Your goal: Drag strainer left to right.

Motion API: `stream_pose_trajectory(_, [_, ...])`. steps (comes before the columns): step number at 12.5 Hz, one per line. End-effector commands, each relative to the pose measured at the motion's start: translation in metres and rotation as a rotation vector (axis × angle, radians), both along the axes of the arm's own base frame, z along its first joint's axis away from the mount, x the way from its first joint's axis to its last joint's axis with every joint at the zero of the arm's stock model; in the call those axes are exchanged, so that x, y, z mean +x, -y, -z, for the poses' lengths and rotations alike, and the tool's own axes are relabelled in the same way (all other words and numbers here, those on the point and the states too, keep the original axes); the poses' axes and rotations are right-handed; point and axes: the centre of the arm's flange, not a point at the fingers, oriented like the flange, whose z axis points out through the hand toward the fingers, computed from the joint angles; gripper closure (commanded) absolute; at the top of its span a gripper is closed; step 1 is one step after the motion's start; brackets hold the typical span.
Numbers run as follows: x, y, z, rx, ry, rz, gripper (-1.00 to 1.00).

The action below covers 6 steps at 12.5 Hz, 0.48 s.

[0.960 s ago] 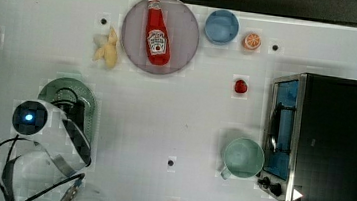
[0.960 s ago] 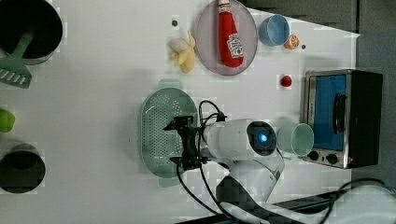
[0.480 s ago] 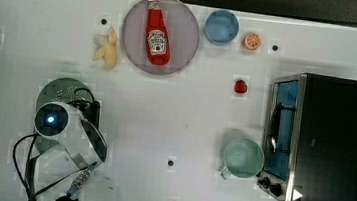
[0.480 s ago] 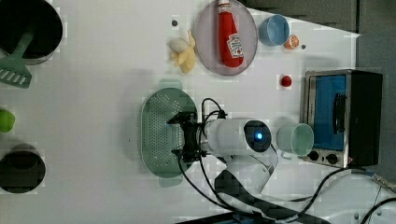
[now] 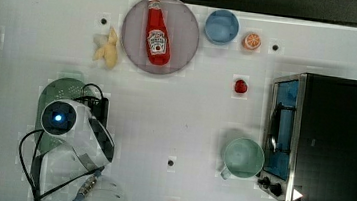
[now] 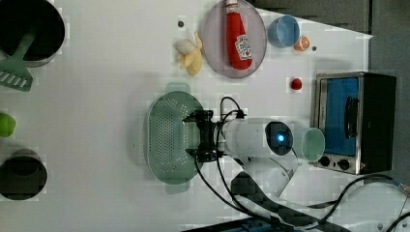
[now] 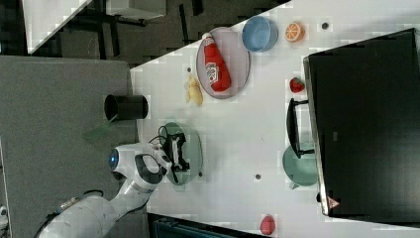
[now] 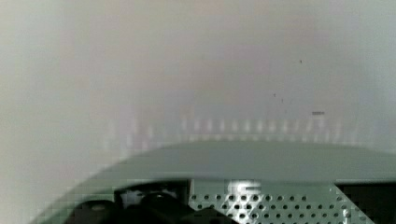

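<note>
Your gripper sits at the pale green plastic strainer's right rim in the left view; it is wide open. The perforated, rounded-rectangular strainer rests on the smooth white surface.

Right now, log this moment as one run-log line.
phase: engaging | tool: over strainer rim, near side | strainer: top view's left | mug: by toaster oven
</note>
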Motion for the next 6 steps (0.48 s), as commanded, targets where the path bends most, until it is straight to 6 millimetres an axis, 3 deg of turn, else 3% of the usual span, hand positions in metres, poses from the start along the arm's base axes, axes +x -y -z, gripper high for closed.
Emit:
stream_pose_trajectory(1, [0.013, 0.038, -0.013, -0.024, 0.01, 0.04, -1.0])
stream_pose_trajectory(6, [0.014, 0.09, -0.012, -0.044, 0.0, 0.027, -1.0])
